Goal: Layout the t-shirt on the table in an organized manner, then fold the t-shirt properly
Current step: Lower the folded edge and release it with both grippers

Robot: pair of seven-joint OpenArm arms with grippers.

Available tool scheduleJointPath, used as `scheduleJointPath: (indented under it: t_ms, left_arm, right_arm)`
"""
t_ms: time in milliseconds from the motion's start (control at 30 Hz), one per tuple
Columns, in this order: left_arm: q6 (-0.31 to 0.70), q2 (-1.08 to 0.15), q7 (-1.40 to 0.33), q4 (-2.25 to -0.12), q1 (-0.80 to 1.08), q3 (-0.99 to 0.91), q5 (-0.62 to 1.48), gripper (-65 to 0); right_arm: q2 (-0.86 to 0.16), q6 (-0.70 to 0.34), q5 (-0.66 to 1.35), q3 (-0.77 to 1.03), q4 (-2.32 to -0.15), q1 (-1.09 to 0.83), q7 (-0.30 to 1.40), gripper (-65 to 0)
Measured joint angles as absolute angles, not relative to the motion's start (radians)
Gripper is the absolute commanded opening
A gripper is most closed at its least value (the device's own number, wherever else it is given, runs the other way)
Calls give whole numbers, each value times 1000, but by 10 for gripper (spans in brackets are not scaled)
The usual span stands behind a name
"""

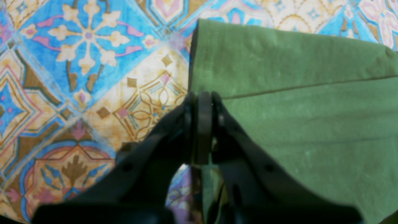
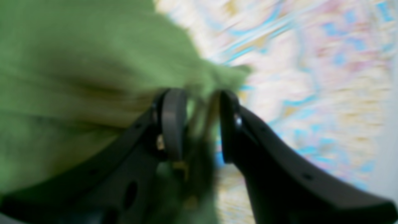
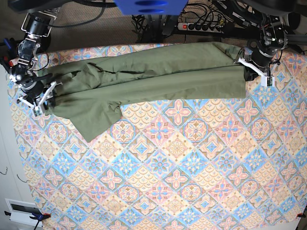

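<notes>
The olive-green t-shirt (image 3: 158, 76) lies stretched in a long band across the far part of the table (image 3: 177, 167), with one flap hanging toward the front at the left. In the base view my left gripper (image 3: 245, 67) is at the shirt's right end. The left wrist view shows this gripper (image 1: 203, 99) shut on the edge of the t-shirt (image 1: 295, 109), well above the table (image 1: 93, 77). My right gripper (image 3: 45, 96) is at the shirt's left end. In the blurred right wrist view this gripper (image 2: 200, 109) has its jaws apart, with folds of the t-shirt (image 2: 77, 62) loose between them.
A power strip with cables (image 3: 201, 26) lies behind the table's far edge. A blue part (image 3: 148, 5) hangs above the far middle. A white box (image 3: 21, 211) stands off the table's front left corner. The patterned cloth runs bare toward the front.
</notes>
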State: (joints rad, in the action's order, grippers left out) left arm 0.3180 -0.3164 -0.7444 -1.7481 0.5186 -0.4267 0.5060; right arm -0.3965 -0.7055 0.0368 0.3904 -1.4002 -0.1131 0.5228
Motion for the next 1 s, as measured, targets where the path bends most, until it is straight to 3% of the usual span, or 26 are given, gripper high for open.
scheduleJointPath:
  t_ms: [433,567,700,833,1000]
  left_arm:
    - [318,-316,-744,-1746,519,-427,509,-650]
    - [318,-310,-744,-1746,518,-427,509,-647]
    - [312,-269,-744,-1747,496,-426,506,-579]
    - [311,-269,-743,-1748,494,-386,506,-520]
    - [310,-266,-746,-1748,496,-365,505,-444]
  right_arm:
    - [-374,-703,37,437,-1563,-115,525,-461]
    - [-374,-696,33,334,-1581,-109,554,-461]
    - [-359,-713,30,238,-1567,-33,660,-461]
    - [-378,-695,44,165,-1482,117,642,-459]
    - [-364,-705,32,136,-1356,122,675,-405]
